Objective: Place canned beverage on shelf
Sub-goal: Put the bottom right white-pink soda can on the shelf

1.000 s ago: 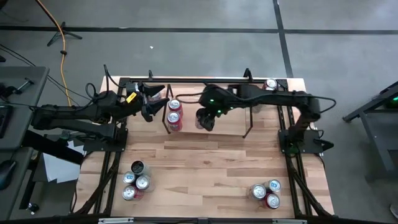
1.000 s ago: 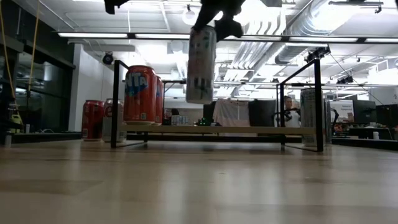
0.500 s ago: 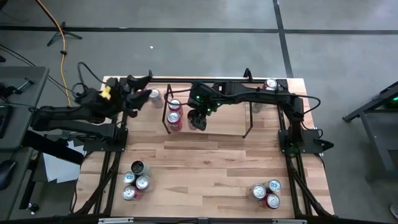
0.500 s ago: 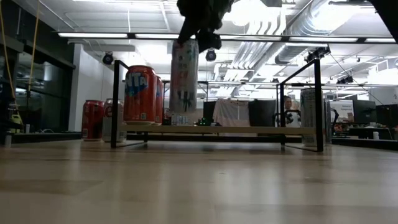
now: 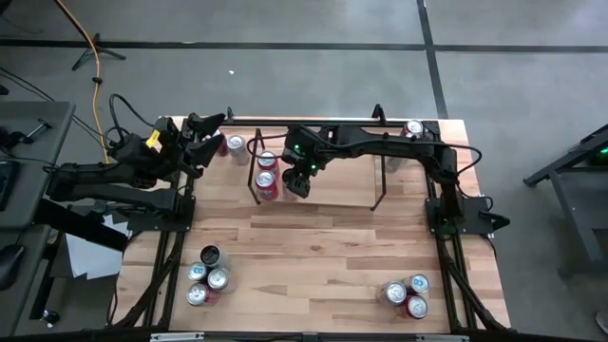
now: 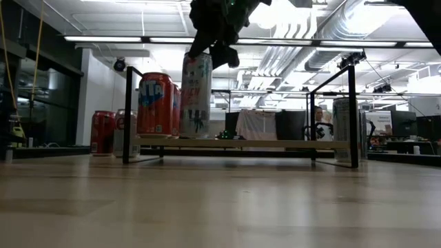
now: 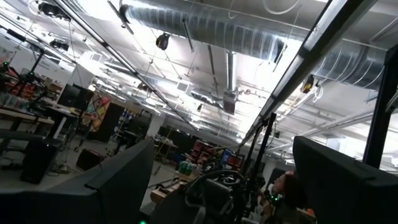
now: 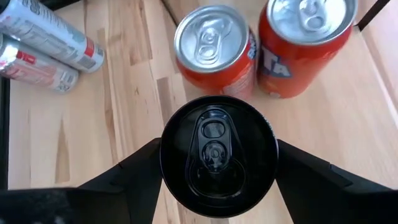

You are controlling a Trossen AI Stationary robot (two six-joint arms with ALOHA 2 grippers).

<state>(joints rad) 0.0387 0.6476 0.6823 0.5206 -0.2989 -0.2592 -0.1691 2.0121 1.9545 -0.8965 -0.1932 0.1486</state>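
Observation:
The canned beverage [image 6: 196, 96], a tall slim white can with a dark top [image 8: 217, 162], stands over the left part of the shelf [image 5: 375, 190], with my right gripper [image 5: 299, 180] shut on it. Its bottom is at the shelf's wood-coloured top [image 6: 241, 143]; whether it touches, I cannot tell. Two orange cans [image 8: 214, 50] [image 8: 305, 43] stand on the shelf just left of it. My left gripper [image 5: 204, 133] is open and raised at the table's far left, pointing up at the ceiling [image 7: 224, 186]. My right gripper pinches the canned beverage between its two fingers [image 8: 134, 171], on opposite sides of its wall just under the top rim [image 8: 163, 155]. The fingers come from above, slanting down. The can stands nearly upright, leaning slightly, its bottom [image 6: 194, 136] at the shelf top.
Two slim cans [image 8: 43, 37] are on the table left of the shelf. Clusters of cans stand near left [image 5: 207, 275] and near right [image 5: 407, 294], and one at the far right corner [image 5: 413, 128]. A black rail frame [image 5: 437, 190] edges the table.
My right gripper has gone toward the table's left edge and down with the canned beverage, bringing it from above the shelf's middle to the shelf top beside the orange cans. My left gripper has drawn back toward the left edge and tipped upward, staying open.

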